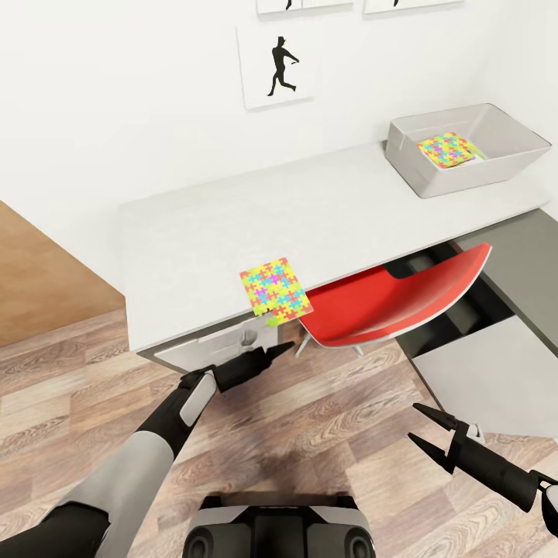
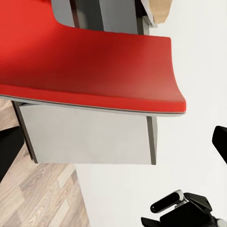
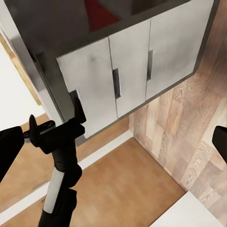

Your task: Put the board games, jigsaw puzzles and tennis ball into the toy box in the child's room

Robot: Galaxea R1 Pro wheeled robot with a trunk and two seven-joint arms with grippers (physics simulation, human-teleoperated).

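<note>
A multicolour jigsaw puzzle (image 1: 273,291) lies on the pale grey table (image 1: 232,225), hanging over its front edge. A second jigsaw puzzle (image 1: 447,149) lies inside the light grey toy box (image 1: 457,182) at the table's far right. My left gripper (image 1: 287,347) is open and empty, just below and in front of the overhanging puzzle, not touching it. My right gripper (image 1: 416,423) is open and empty too, low over the floor to the right. The board games and the tennis ball are out of view.
A red chair (image 1: 395,298) is tucked under the table right of the puzzle, close to my left gripper (image 2: 113,146). White drawers (image 3: 123,85) and a dark grey corner section (image 1: 527,263) stand to the right. Wood plank floor (image 1: 333,434) lies below both arms.
</note>
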